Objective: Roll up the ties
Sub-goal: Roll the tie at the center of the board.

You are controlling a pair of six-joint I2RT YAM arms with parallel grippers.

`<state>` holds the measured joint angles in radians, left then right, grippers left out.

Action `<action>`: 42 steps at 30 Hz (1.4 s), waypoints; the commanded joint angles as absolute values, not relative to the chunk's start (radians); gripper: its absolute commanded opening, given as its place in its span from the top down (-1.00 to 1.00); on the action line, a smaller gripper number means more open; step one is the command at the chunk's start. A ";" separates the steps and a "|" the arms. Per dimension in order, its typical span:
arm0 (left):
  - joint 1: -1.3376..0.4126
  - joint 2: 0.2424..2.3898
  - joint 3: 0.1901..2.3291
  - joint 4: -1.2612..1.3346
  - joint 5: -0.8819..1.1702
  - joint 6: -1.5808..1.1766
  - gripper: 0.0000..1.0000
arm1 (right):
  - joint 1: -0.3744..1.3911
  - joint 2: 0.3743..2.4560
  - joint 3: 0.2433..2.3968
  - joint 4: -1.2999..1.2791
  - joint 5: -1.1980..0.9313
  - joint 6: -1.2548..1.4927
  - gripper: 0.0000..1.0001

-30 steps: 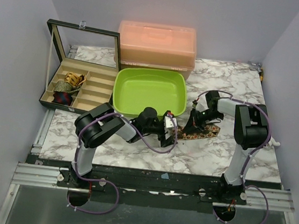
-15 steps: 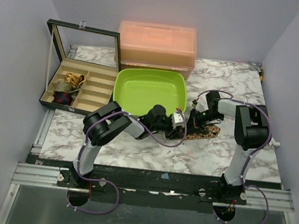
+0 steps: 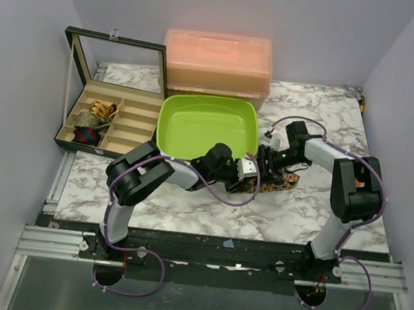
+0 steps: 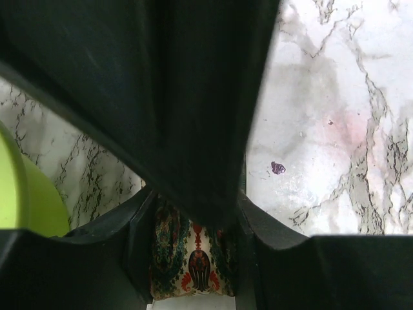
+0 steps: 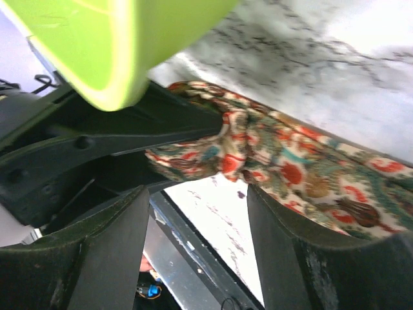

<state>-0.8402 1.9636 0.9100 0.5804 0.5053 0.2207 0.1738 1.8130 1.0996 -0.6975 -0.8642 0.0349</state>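
One floral tie in orange, red, cream and green lies bunched on the marble table, just right of the lime-green tray. My left gripper reaches in from the left and is shut on the tie's near end. In the left wrist view the patterned cloth fills the gap between both fingers. My right gripper hovers right over the same spot, open. In the right wrist view its fingers stand wide apart with only tabletop between them. The tie lies just past its tips, beside the left gripper's dark finger.
An orange lidded box stands behind the tray. At the back left is a compartment case with its lid up; rolled fabric pieces sit in its left cells. The table's black front rail runs along the near edge.
My left gripper moved right onto the tie and closed on it. The right gripper, shut on the tie before, has opened and let go, and its arm has swung slightly.
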 commanded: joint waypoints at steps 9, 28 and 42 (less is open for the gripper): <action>-0.857 2.004 0.959 0.287 0.492 0.223 0.15 | 0.218 1.939 1.101 -0.604 -0.736 0.034 0.31; -0.808 1.919 0.786 0.815 0.528 0.223 -0.74 | 0.147 2.125 1.159 -0.767 -0.589 -0.039 0.99; -0.828 2.022 0.905 0.723 0.538 0.307 -0.60 | 0.140 2.221 1.212 -0.819 -0.642 -0.065 0.99</action>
